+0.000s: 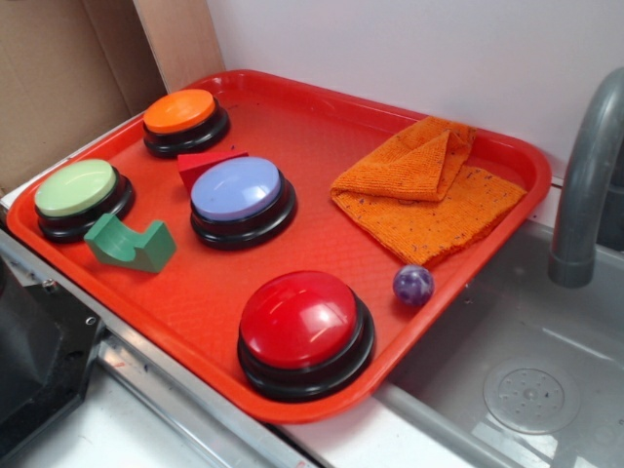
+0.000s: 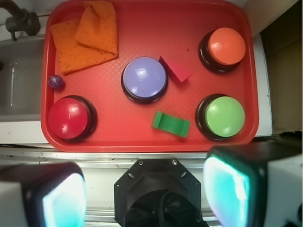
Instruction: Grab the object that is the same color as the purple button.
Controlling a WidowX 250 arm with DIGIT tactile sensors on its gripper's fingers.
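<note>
Purple ball [image 1: 413,285] sits on the red tray [image 1: 322,127] near its edge, between the red button [image 1: 304,330] and the orange cloth [image 1: 429,190], touching neither from what I see. It's the match for the purple button [image 1: 242,195] mid-tray: darker, marbled, far smaller.

I judge this as the very start: nothing is grasped, and in the wrist view my gripper [image 2: 151,187] hangs high, back off the tray's near edge, well apart from the ball [image 2: 56,82]. Jaws stand wide apart, both pads [image 2: 227,189] in view with nothing between them.

Next I need to travel over to the ball's corner and come straight down on it. It's round and glossy, so it likely rolls if I nudge it off-centre. Red button and tray rim crowd the fingers there. Green block [image 2: 170,124] and red wedge [image 2: 175,69] are out of the way.
</note>
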